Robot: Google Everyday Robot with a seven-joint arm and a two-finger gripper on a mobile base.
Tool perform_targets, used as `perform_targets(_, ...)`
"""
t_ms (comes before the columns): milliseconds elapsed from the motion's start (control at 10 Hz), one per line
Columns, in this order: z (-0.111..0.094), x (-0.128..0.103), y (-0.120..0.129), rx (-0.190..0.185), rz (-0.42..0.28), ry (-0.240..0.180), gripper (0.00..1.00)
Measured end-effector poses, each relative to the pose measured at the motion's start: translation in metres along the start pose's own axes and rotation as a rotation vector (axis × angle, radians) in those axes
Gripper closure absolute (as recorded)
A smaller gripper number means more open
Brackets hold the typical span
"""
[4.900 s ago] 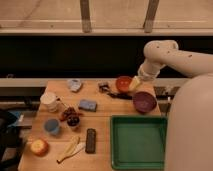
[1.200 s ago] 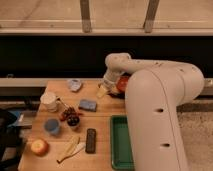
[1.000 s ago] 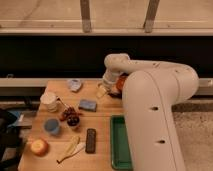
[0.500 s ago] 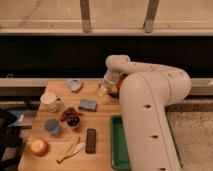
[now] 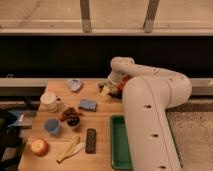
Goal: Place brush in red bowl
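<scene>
Brush [image 5: 102,84] lies at far table [image 5: 55,95] edge, right beneath gripper [image 5: 106,90]; dark handle and greyish end show. Gripper state: cannot tell. Red bowl [image 5: 123,81] just beside gripper, mostly hidden by arm [image 5: 150,100]. Best: take handle mid-length, lift clear of rim, release low inside bowl.

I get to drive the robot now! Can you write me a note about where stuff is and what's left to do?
The gripper is low at the back of the table, just left of the red bowl. I cannot tell if it holds anything.
The dark bit at the gripper is probably the brush. The arm hides most of the bowl.
Done: the gripper is at the brush.
Left: no brush shows in the bowl, so likely grab it, lift it and drop it in.
</scene>
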Motion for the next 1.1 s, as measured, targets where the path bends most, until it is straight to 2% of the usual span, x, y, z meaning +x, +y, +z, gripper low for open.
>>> perform_targets(500, 0.023, 0.0, -0.002, -0.031, 0.007, 0.003, 0.25)
perform_targets(600, 0.025, 0.0, -0.002, -0.034, 0.007, 0.0, 0.28)
perform_targets(900, 0.029, 0.001, -0.004, -0.054, 0.001, -0.02, 0.56)
perform_targets(1100, 0.029, 0.002, -0.003, -0.06, 0.003, -0.018, 0.77)
